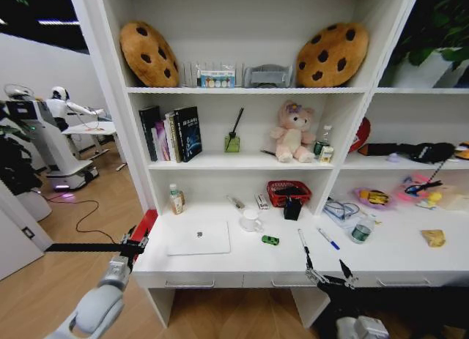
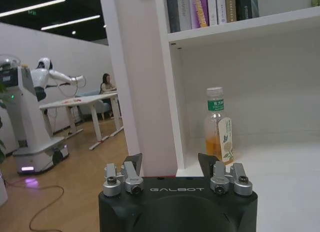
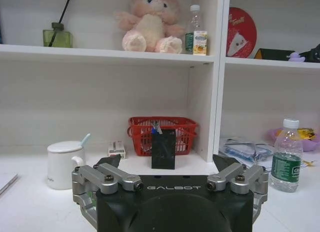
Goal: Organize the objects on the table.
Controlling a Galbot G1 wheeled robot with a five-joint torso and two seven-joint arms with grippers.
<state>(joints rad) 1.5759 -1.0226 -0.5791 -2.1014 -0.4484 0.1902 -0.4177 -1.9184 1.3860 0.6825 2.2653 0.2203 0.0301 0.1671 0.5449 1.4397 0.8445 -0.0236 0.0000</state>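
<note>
On the worktop (image 1: 242, 262), a black pen cup (image 3: 163, 149) holding pens is seen in front of a red basket (image 3: 161, 134). A white mug (image 3: 64, 164) stands left of the cup, a green-labelled bottle (image 3: 285, 156) to its right; the label's print is unreadable. "GALBOT" is read on both grippers. The left gripper (image 1: 135, 244) and right gripper (image 1: 327, 272) are held open and empty at the worktop's front edge.

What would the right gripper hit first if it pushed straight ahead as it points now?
Probably the black pen cup, centred ahead of the right gripper and its open jaws, in front of the red basket. Depth is uncertain.
</note>
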